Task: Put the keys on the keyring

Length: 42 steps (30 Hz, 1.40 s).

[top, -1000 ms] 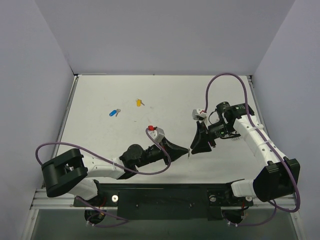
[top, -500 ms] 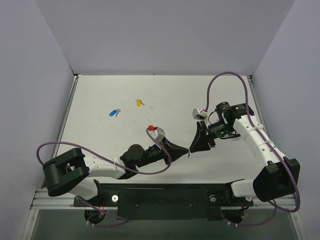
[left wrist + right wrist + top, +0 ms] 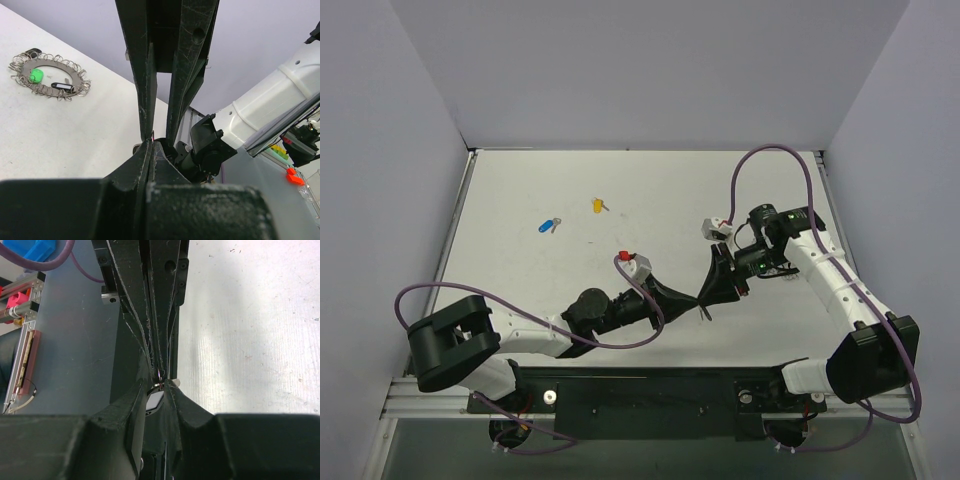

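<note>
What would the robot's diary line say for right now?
left fingers: shut | right fingers: tip-to-tip with left | blue key, yellow key: loose on table

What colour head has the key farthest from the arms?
Yellow key head, clearest in the top external view.

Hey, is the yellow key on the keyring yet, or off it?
Off it: the yellow key lies loose on the table, by itself toward the far side.
</note>
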Each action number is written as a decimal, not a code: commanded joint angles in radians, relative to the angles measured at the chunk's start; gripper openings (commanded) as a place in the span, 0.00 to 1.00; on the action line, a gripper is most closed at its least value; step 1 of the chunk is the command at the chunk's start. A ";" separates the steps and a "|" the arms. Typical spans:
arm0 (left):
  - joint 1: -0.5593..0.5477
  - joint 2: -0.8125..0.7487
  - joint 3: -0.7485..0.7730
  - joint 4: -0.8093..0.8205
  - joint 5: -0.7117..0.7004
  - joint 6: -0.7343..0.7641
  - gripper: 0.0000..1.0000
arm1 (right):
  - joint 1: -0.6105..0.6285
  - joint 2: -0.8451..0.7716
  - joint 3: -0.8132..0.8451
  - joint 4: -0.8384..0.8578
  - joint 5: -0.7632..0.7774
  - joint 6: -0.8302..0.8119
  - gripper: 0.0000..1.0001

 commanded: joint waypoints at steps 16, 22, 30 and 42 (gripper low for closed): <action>0.003 0.015 0.040 0.077 0.001 -0.020 0.00 | 0.015 0.013 -0.009 0.007 -0.059 0.046 0.00; 0.003 0.011 0.034 0.078 -0.008 -0.026 0.00 | 0.018 0.008 -0.006 0.006 -0.044 0.059 0.00; 0.001 -0.052 -0.026 0.074 -0.059 -0.017 0.51 | -0.016 0.002 -0.003 0.009 -0.010 0.069 0.00; 0.061 -0.461 -0.089 -0.520 -0.210 0.103 0.84 | -0.076 0.010 -0.050 0.009 0.289 0.098 0.00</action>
